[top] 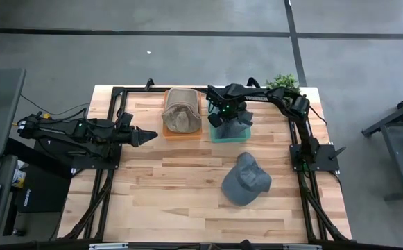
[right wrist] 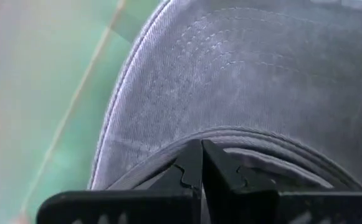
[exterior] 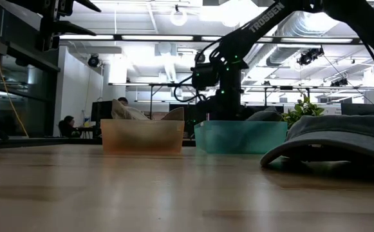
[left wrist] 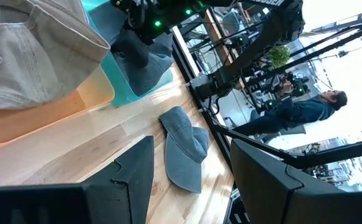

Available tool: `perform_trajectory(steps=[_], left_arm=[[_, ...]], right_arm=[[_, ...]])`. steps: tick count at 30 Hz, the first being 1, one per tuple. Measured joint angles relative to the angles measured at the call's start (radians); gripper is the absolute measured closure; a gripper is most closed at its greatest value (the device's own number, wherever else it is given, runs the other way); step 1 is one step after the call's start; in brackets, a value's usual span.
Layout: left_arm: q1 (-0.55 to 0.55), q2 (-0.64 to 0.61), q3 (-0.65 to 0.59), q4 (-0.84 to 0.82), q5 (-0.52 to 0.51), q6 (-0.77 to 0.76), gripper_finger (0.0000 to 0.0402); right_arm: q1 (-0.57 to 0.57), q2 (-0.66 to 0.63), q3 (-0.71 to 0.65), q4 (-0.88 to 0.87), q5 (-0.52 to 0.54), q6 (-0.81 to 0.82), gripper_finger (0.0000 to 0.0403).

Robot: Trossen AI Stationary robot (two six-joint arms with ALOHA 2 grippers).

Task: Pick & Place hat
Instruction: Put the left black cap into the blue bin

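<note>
1. The left gripper (top: pixel 148 136) hovered over the table (top: pixel 187 201) at its left side, just left of the orange bin (top: pixel 182 133); its fingers stood partly apart with nothing between them; the arm's base ran off past the table's left edge.
2. A tan hat (top: pixel 182 111) lay in the orange bin at the far side; in the low view only its top showed above the bin's wall.
3. The right gripper (right wrist: pixel 202 163) was down in the teal bin (top: pixel 230 134), just right of the orange one; its fingers were pressed together on the edge of a grey hat (right wrist: pixel 243 81); from above the arm hid most of that hat and the bin's inside.
4. A second grey hat (top: pixel 245 180) lay on the table nearer, right of centre, well apart from both grippers; the low view cut it off at the right edge.
5. A small green plant (top: pixel 282 81) stood at the far right corner, partly hidden by the right arm.
</note>
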Motion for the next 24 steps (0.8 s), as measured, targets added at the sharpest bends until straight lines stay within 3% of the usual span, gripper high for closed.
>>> perform_trajectory(steps=[18, 24], left_arm=[[0.0, 0.0, 0.0, -0.005, 0.004, 0.001, 0.0213], [0.0, 0.0, 0.0, -0.004, 0.011, -0.005, 0.0213]], right_arm=[[-0.006, 0.027, 0.0, 0.178, 0.11, 0.148, 0.0403], [-0.005, 0.027, 0.0, 0.204, 0.099, 0.179, 0.0403]])
